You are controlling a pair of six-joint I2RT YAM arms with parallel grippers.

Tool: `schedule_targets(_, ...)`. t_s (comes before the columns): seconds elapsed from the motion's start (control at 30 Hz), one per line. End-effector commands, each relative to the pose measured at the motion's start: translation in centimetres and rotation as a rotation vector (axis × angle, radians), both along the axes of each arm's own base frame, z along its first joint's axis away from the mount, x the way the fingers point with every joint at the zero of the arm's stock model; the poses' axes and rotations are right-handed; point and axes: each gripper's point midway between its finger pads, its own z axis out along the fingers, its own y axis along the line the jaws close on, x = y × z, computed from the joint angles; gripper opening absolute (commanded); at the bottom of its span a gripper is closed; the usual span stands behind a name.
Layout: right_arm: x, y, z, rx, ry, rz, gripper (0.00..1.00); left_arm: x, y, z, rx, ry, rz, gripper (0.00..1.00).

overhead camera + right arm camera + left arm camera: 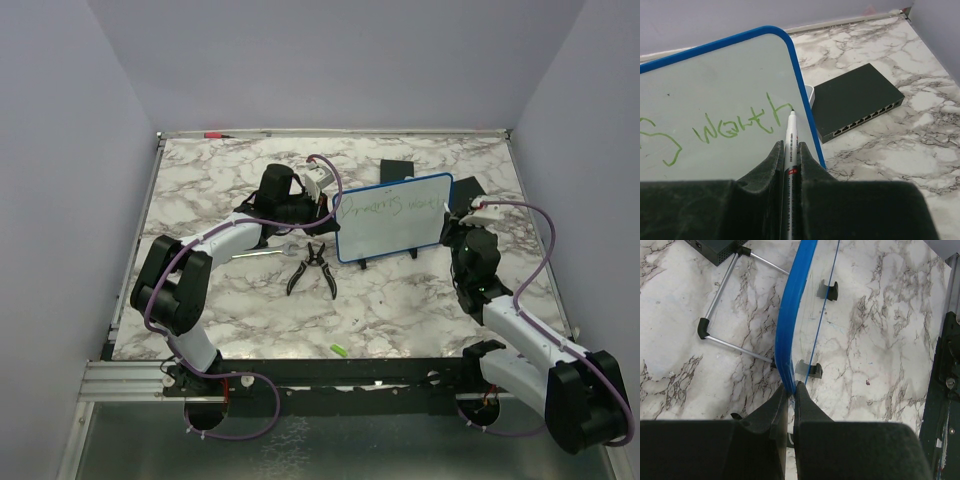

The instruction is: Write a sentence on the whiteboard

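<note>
The left claw [791, 387] is clamped on the blue frame of the whiteboard [789, 325], which runs straight ahead of its tips, upright on small black feet on the marble tabletop [875, 340]. The board looks light and stiff with a glossy face, so it is likely to skid or tip under pen pressure. That makes the frame edge the sensible place to steady it.

Across the board, the right claw [790, 150] is closed on a marker [790, 125]. Its tip touches the face just ahead of the claw, at the end of the green sentence [735, 127]. Only a last word like "worth" reads — the letters left of the claw are cut off. From above the scrawl is too small to make out, and no second line shows.
</note>
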Motion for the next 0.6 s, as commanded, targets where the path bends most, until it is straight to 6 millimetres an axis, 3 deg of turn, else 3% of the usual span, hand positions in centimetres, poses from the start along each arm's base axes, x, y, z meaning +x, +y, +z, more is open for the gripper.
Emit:
schedule_targets(0.0, -0.51, 0.24, -1.67, 0.024, 0.062, 0.015, 0.01, -0.18, 0.06, 0.11, 0.025, -0.023, 0.0, 0.0)
schedule_targets(0.57, -1.1, 0.18, -2.41, 0.042, 0.086, 0.011, 0.01, -0.18, 0.01, 0.18, 0.027, -0.022, 0.007, 0.0)
